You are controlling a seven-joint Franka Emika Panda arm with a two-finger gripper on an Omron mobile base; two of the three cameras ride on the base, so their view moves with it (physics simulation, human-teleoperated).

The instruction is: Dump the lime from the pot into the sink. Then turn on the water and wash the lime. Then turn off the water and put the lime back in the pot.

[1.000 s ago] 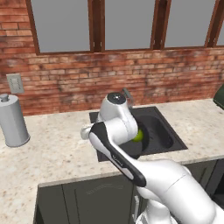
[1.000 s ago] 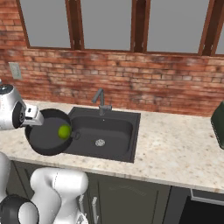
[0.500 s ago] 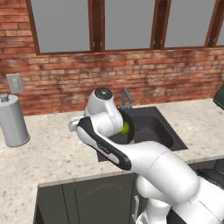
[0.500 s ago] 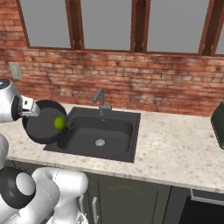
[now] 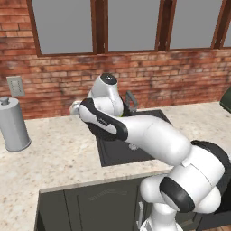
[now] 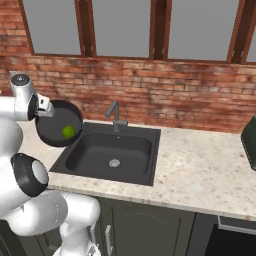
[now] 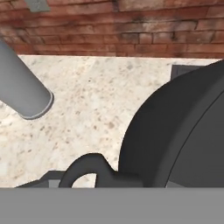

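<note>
Where the speckled beige stone counter (image 6: pixel 200 165) meets the red brick wall (image 6: pixel 200 102), the black rectangular recessed sink (image 6: pixel 131 145) sits with its round silver drain (image 6: pixel 114 162) and grey angular faucet (image 6: pixel 115 115) at the back edge. Left of the sink's left edge, the wide round dark grey-black pot (image 6: pixel 56 127) hangs tipped steeply on its side, mouth toward the basin. A tall grey metal canister (image 5: pixel 13 124) stands near the counter's left end. The small bright green lime (image 6: pixel 68 131) rests inside the tilted pot. The gripper (image 6: pixel 46 107) sits at the pot's upper rim; its jaws are closed on it.
</note>
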